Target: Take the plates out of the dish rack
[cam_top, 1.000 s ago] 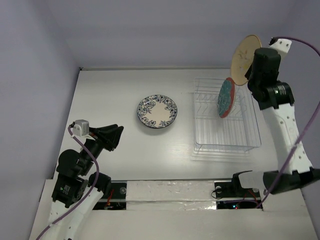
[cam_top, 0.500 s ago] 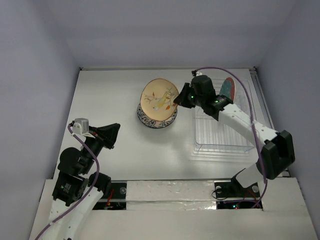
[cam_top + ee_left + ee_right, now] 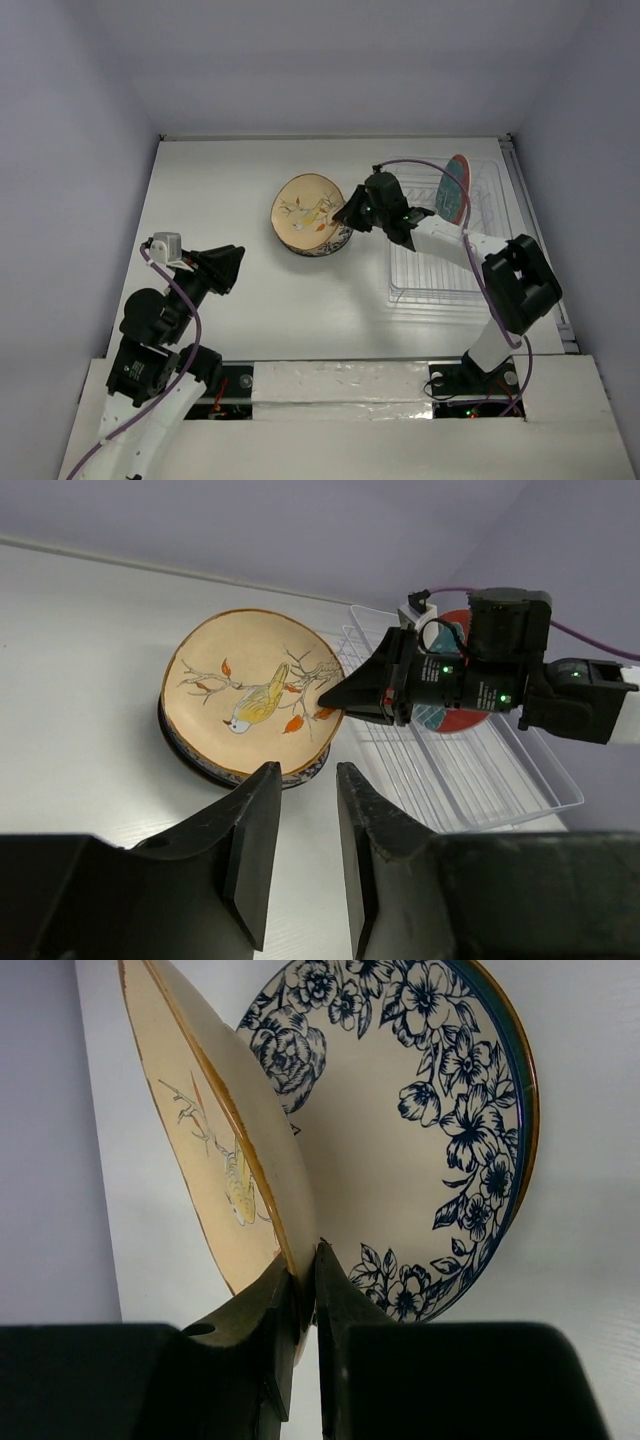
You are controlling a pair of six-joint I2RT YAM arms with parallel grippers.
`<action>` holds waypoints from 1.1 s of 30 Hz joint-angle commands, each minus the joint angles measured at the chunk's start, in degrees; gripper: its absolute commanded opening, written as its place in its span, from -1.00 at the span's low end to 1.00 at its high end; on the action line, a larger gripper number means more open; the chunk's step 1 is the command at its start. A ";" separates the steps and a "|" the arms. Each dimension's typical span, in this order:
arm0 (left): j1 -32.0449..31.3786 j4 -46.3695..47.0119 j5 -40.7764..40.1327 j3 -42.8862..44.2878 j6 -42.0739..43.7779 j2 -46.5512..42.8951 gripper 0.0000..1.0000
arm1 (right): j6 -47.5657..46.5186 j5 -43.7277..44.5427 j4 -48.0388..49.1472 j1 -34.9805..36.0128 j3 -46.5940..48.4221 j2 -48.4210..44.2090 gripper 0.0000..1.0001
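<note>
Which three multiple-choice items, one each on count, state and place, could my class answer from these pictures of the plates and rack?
1. How many plates stand in the dish rack?
A. none B. one C. three
2. The left gripper is:
A. open and empty B. shut on a plate C. out of view
3. Where is the cream bird plate?
A. in the dish rack B. tilted over the blue-flowered plate C. in the left gripper

1 B: only the red-and-teal plate stands there.
2 A: its fingers are apart with nothing between them.
3 B: the right gripper pinches its rim above that plate.
</note>
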 commanded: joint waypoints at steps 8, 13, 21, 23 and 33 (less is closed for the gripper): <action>-0.37 1.90 0.23 0.82 -0.23 0.83 -0.43 | 4.52 0.84 14.60 0.57 -1.90 0.98 -0.82; -0.37 1.98 0.23 0.82 -0.23 0.56 -0.42 | 3.91 1.20 13.38 0.57 -2.88 1.33 -0.51; -0.37 1.98 0.32 0.82 -0.23 0.04 -0.41 | -1.35 3.91 7.84 1.26 -2.88 1.16 0.05; -0.37 1.98 0.32 0.82 -0.23 0.12 -0.41 | -2.50 4.70 5.21 1.97 -1.91 1.07 0.18; -0.37 1.98 0.41 0.73 -0.14 0.04 -0.40 | -13.75 16.56 -12.28 6.10 5.56 -0.86 0.89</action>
